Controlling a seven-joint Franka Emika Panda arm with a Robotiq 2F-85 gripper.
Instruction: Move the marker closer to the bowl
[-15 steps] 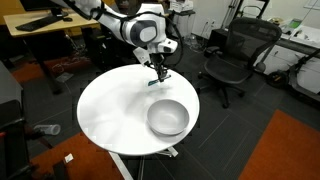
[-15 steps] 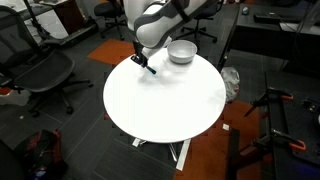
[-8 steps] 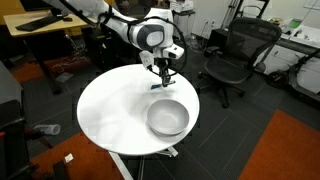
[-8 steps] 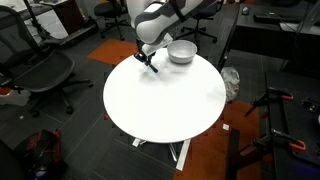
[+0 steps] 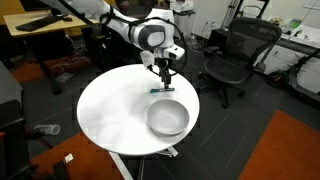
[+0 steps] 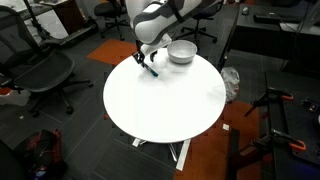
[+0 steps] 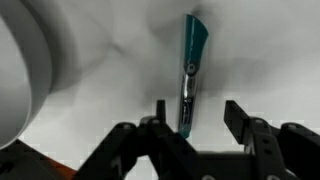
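Note:
The marker [image 7: 190, 70], thin and teal-tinted, lies on the white table between my gripper's [image 7: 198, 118] fingers. It sits close to one finger [image 7: 160, 112], with a clear gap to the other. The jaws stand apart, so the gripper is open and holds nothing. In both exterior views the gripper [image 5: 165, 72] [image 6: 143, 58] hovers just over the marker [image 5: 162, 89] [image 6: 150, 69]. The white bowl [image 5: 168, 118] [image 6: 181, 51] stands a short way from the marker, and its rim [image 7: 20, 70] shows at the edge of the wrist view.
The round white table [image 5: 110, 110] [image 6: 170, 110] carries only the bowl and the marker. Black office chairs [image 5: 232, 55] [image 6: 45, 75] stand around it, with desks behind and an orange carpet patch [image 5: 290, 150] on the floor.
The jaws have parted and let go of the marker, which now lies on the table by the bowl. Before that, the arm carried it a little toward the bowl and down.

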